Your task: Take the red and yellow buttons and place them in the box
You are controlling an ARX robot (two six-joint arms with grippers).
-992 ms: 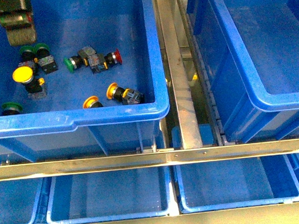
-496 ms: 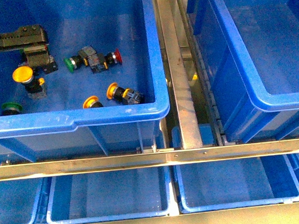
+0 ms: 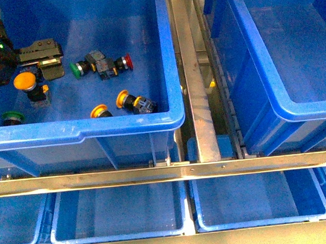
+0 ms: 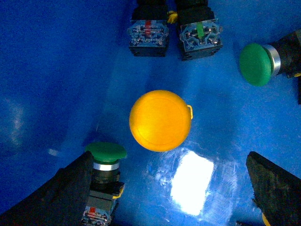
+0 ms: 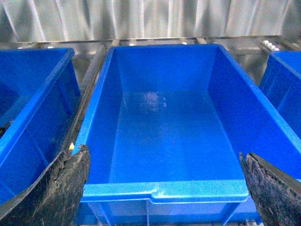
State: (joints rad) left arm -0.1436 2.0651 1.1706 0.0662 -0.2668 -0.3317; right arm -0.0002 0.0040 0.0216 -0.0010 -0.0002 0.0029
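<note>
Item: yellow button (image 4: 160,120), cap facing up, standing on the floor of the left crate (image 3: 97,129), near its left wall.
Other stock, same crate: red button (image 3: 127,61) lying on its side, joined end to end with a green-capped one (image 3: 75,69); two more yellow buttons (image 3: 121,98), on their sides near the front wall.
Destination: box (image 5: 164,192), to the right beyond a metal rail (image 3: 197,98), showed bare inside; none of the buttons had reached it.
Left gripper (image 4: 169,157): spread wide, holding nothing, hanging directly over the yellow cap with one finger to either side.
Right gripper (image 5: 164,155): also spread and carrying nothing, held back in front of the box.
Neighbour: green button (image 4: 106,151) sat just beside one left finger (image 4: 66,193), close to touching it.
Hazard 1: on descent that finger would probably strike or trap the green button, so the wrong part gets nudged or lifted along.
Hazard 2: a squeeze on the smooth domed cap instead of the body below could slip and tip the button over.
Hazard 3: two switch blocks (image 4: 148,35) lay near; a skewed approach might knock them.
Change from half a second earlier: the left gripper had travelled from the crate's far left corner toward the yellow button; every button lay where it was.
</note>
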